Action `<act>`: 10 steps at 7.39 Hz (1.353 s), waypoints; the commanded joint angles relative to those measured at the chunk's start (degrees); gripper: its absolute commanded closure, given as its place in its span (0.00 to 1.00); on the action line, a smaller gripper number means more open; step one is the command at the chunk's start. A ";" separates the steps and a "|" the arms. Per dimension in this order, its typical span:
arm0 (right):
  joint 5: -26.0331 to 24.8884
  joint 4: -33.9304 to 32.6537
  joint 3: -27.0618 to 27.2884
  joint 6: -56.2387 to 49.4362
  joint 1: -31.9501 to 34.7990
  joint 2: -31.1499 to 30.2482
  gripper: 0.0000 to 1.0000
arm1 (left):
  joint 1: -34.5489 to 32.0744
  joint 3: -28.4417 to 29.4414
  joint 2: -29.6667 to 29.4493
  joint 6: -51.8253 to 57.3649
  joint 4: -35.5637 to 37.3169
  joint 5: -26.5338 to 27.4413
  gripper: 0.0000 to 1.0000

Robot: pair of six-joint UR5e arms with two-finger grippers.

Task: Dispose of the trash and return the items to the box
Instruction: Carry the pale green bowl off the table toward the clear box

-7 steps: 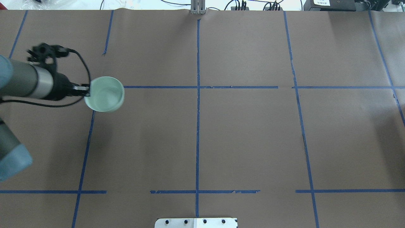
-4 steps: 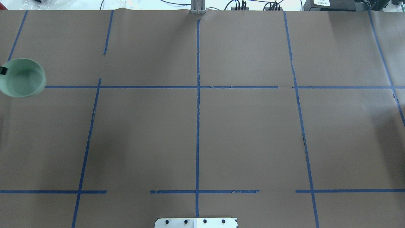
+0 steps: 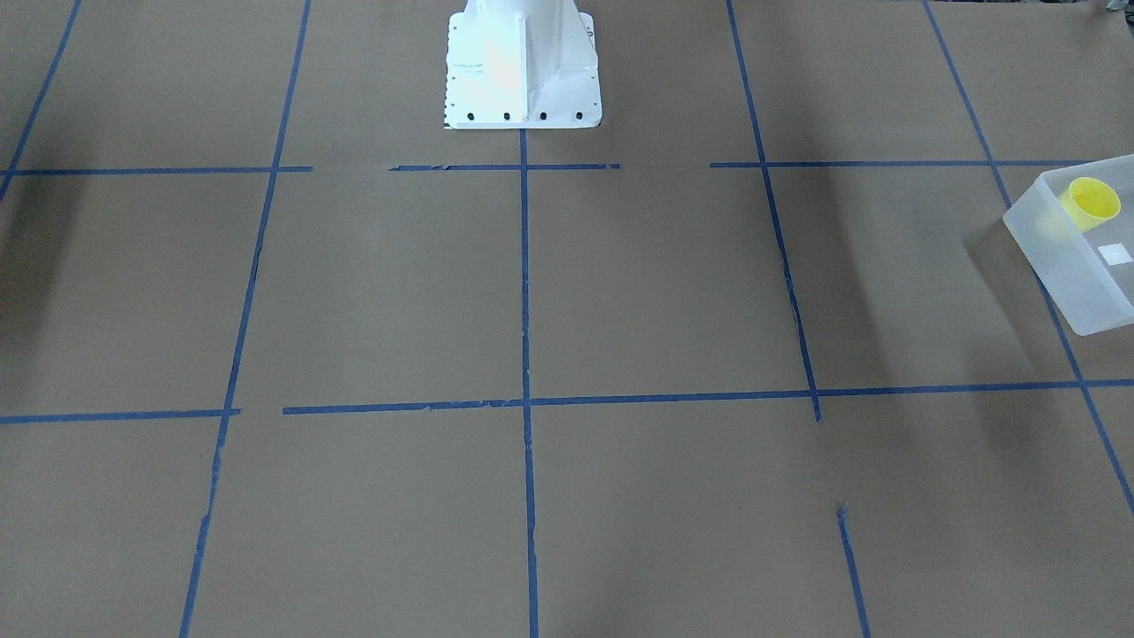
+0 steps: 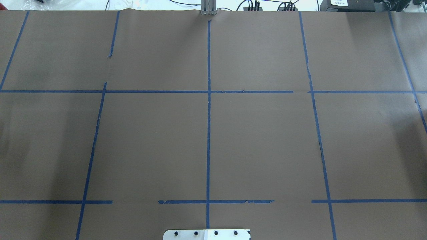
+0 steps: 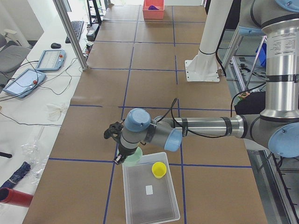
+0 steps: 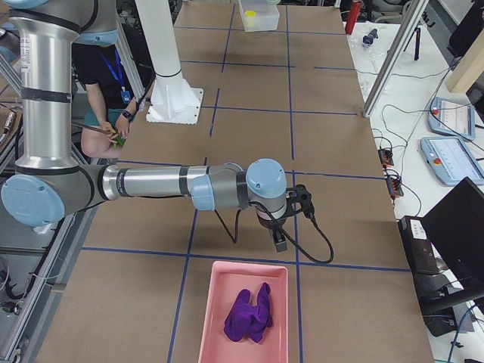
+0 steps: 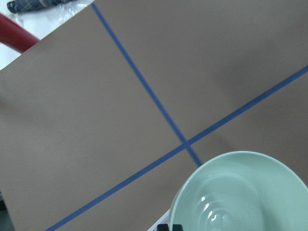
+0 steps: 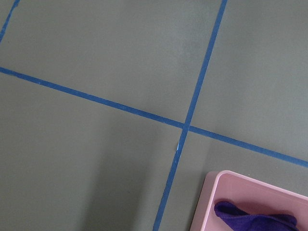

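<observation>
The pale mint-green bowl (image 7: pixel 240 195) fills the lower right of the left wrist view, with a black finger (image 7: pixel 169 227) at its rim. In the exterior left view my left gripper (image 5: pixel 119 157) holds the bowl (image 5: pixel 134 156) by the rim, over the far corner of the translucent box (image 5: pixel 150 200). The yellow cup (image 5: pixel 159 169) lies inside the box, which also shows in the front-facing view (image 3: pixel 1067 257) with the cup (image 3: pixel 1091 200). My right gripper (image 6: pixel 278 242) hangs over the table beside a pink tray; I cannot tell whether it is open or shut.
A pink tray (image 6: pixel 215 318) with the purple cloth (image 6: pixel 248 316) lies at the right end, its corner in the right wrist view (image 8: pixel 211 192). A dark red cylinder (image 5: pixel 16 197) and a dark bundle (image 5: pixel 16 173) lie off the table's left end.
In the overhead view my left arm carried the bowl leftward, then out past the left edge. Neither shows there now.
</observation>
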 commanded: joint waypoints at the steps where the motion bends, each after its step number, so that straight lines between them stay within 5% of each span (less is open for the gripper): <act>1: 0.02 0.20 -0.09 0.00 -0.06 0.03 0.00 | -1.46 9.46 4.80 -1.59 -16.95 -0.77 1.00; 3: 0.02 0.29 -0.09 0.00 -0.32 0.03 0.00 | -0.94 13.44 8.05 -4.97 -25.18 -4.02 1.00; 4: 0.02 0.29 -0.09 0.00 -0.32 0.03 0.00 | -0.93 13.98 8.76 -4.79 -27.47 -4.02 0.44; 5: 0.02 0.29 0.00 0.00 -0.32 0.03 0.00 | -0.85 13.89 8.94 -4.79 -28.62 -3.94 0.00; 8: 0.02 0.20 0.00 0.09 -0.32 0.03 0.00 | -0.85 7.68 7.72 -10.89 -26.01 -4.11 0.00; 10: 0.11 0.20 0.00 0.18 -0.32 -0.06 0.00 | -0.76 -3.35 5.62 -13.40 -12.56 -4.20 0.00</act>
